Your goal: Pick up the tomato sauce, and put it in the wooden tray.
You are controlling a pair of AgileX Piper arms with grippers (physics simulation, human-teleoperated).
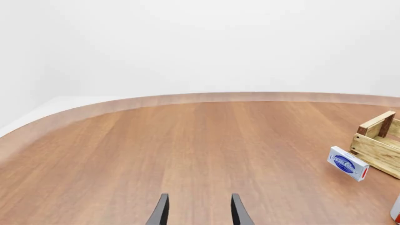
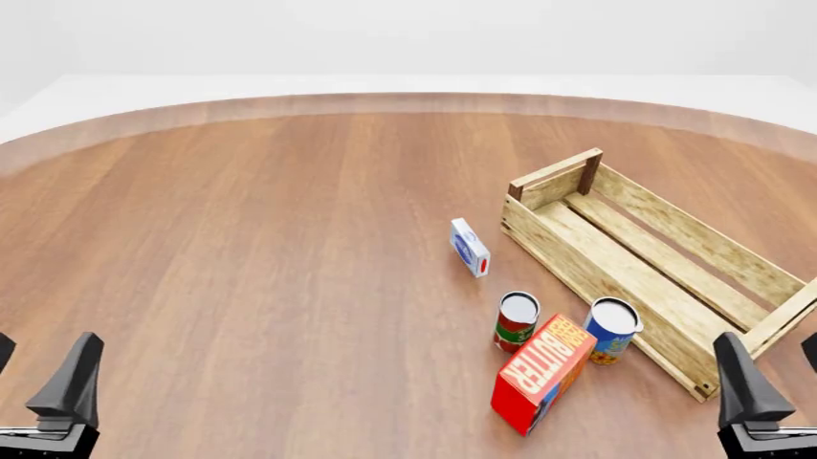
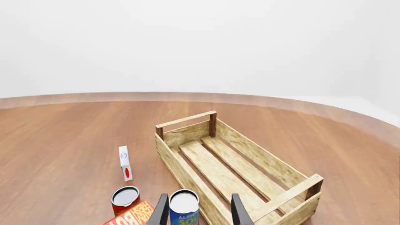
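The tomato sauce (image 2: 516, 322) is a small upright can with a red and green label, standing on the table just left of the wooden tray (image 2: 651, 263); the right wrist view also shows this can (image 3: 125, 199) and the tray (image 3: 237, 164). My left gripper (image 2: 36, 378) is open at the near left edge, far from the can, and the left wrist view shows only bare table between the fingers of this gripper (image 1: 198, 213). Open too, my right gripper (image 2: 776, 378) sits at the near right, beside the tray's near corner. Nothing is held in the gripper (image 3: 200, 213).
A blue-and-yellow can (image 2: 611, 330) stands between the tomato sauce and the tray wall. A red butter box (image 2: 542, 373) lies just in front of both cans. A small blue-and-white box (image 2: 470, 247) stands behind them, near the tray's far corner.
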